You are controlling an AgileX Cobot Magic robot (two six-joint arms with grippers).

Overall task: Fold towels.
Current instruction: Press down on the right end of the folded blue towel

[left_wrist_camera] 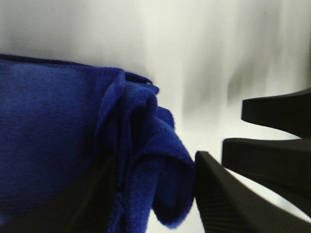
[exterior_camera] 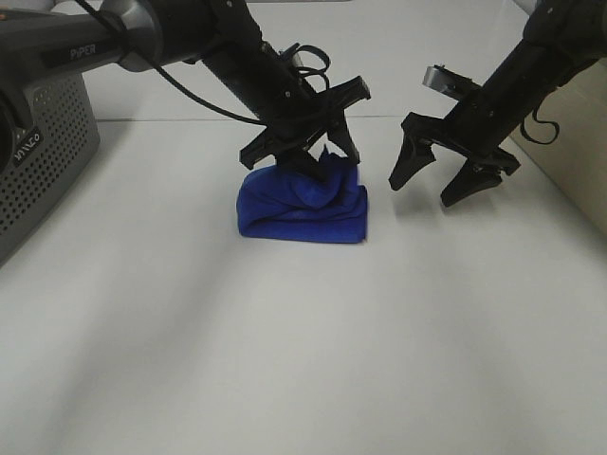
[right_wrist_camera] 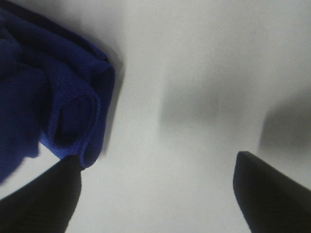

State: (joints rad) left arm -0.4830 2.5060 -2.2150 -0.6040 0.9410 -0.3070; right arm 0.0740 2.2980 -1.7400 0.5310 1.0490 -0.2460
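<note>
The deep blue towel (exterior_camera: 303, 210) lies as a small folded bundle on the white table (exterior_camera: 285, 360), a little back of the middle. My left gripper (exterior_camera: 321, 159) is down on the bundle's top right part. Its fingers are closed on a thick raised fold of the towel (left_wrist_camera: 48, 136), which fills the gap of the left gripper (left_wrist_camera: 155, 194). My right gripper (exterior_camera: 424, 191) hangs open and empty just to the right of the bundle, a little above the table. The right wrist view shows the towel's rolled end (right_wrist_camera: 63, 92) beside the wide-open right gripper (right_wrist_camera: 155, 194).
A grey perforated box (exterior_camera: 47, 161) stands at the left edge of the table. A beige panel (exterior_camera: 579, 152) stands at the far right. The right gripper's black fingers (left_wrist_camera: 277, 111) show close by in the left wrist view.
</note>
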